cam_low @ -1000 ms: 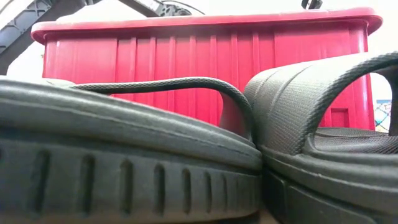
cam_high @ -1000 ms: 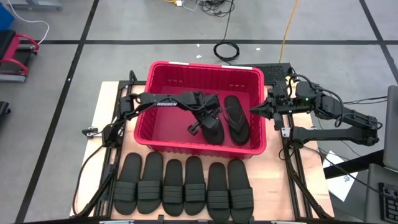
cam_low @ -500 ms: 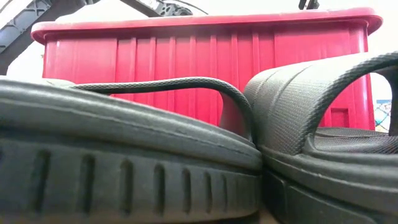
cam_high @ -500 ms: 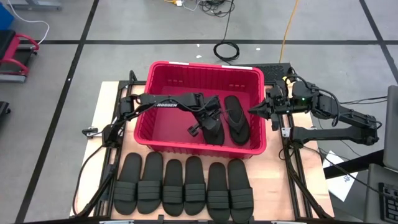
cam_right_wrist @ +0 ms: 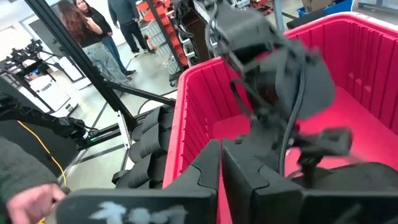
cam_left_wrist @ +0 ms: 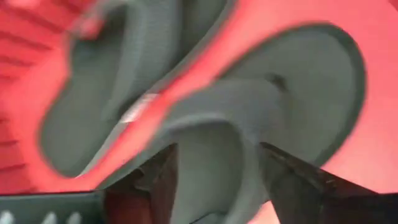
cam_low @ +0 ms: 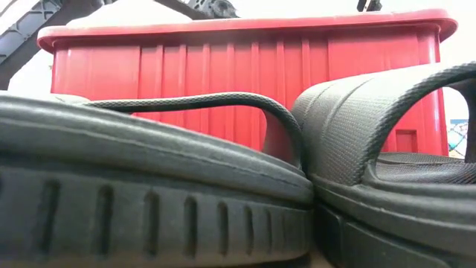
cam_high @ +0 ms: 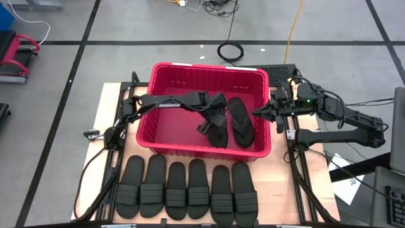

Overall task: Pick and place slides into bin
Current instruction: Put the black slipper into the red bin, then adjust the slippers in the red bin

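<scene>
Here the red bin (cam_high: 166,88) sits at the far middle of the bench (cam_high: 112,96), and two black thong flip-flops lie inside it toward its right half. The right flip-flop (cam_high: 240,120) lies flat on the bin floor, toe toward the near wall. The left flip-flop (cam_high: 217,126) lies just beside it, partly under the left hand (cam_high: 214,118), which has reached over the bin's left rim and hangs above that sandal. In the left wrist view the left hand's two dark fingers (cam_left_wrist: 155,180) stand apart, one on either side of the sandal's strap and sole, with the other flip-flop (cam_left_wrist: 112,93) blurred beyond; whether they actually press on the rubber cannot be told. The right hand (cam_high: 264,113) waits at the bin's right wall, its fingertips reaching in over the rim, and in the right wrist view its fingers (cam_right_wrist: 205,180) lie closed against each other, holding nothing. Six black ribbed-strap slides (cam_high: 186,187) lie side by side in a row on the near edge of the bench, in front of the bin and apart from it; in the low view two of them (cam_low: 149,186) fill the foreground with the bin's ribbed wall (cam_low: 223,67) behind. People (cam_right_wrist: 93,31) stand in the room beyond.
</scene>
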### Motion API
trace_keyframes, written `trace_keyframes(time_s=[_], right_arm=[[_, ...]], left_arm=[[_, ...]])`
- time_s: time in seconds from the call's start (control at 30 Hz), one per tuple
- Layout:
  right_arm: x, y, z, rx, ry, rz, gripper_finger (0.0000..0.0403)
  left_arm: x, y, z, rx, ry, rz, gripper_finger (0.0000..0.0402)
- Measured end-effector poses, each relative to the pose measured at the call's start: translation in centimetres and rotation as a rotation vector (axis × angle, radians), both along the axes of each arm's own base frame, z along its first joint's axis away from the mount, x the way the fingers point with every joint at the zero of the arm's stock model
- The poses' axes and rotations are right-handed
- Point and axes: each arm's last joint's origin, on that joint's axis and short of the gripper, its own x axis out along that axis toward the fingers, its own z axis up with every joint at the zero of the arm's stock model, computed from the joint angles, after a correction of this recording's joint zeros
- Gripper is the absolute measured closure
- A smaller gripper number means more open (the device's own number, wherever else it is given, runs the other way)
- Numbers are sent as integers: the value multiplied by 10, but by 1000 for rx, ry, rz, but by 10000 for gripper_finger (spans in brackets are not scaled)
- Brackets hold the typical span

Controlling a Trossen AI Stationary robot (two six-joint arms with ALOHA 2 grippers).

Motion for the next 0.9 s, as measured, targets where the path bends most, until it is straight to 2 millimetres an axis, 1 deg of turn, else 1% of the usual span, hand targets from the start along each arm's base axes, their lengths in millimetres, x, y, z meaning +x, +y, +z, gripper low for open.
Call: trace_keyframes(time_s=[0.1,0.2,0.27,0.33,0.4,0.47,0.57,0.63,0.67,0.7,0.77,0.83,0.9], right_arm=[[2,-1,-1,-20,6,-3,373],[3,-2,-2,-66,13,-30,356],[4,-3,0,-107,-1,-56,347],[2,-5,5,-151,-10,-101,343],[-1,-7,12,-200,-24,-141,342],[-3,-8,17,-236,-33,-176,345],[-5,-10,21,-265,-36,-201,351],[-5,-11,21,-273,-35,-205,355],[-5,-11,21,-277,-34,-205,358],[-5,-11,20,-285,-31,-202,360],[-4,-12,20,-300,-26,-196,364],[-3,-12,20,-315,-23,-190,369],[-3,-12,21,-331,-35,-190,373]], left_arm=[[5,5,32,-25,-75,62,165],[5,8,69,-104,-142,81,154],[-1,8,98,-174,-180,79,153],[-12,5,129,-228,-240,65,164],[-30,3,161,-249,-306,52,189],[-54,0,197,-240,-403,35,226],[-95,-7,245,-218,-538,18,299],[-125,-13,270,-253,-595,22,354],[-141,-15,279,-291,-607,17,376],[-156,-19,287,-344,-608,5,388],[-185,-28,300,-413,-603,-10,391],[-210,-40,305,-416,-550,14,396],[-226,-50,303,-408,-484,39,400]])
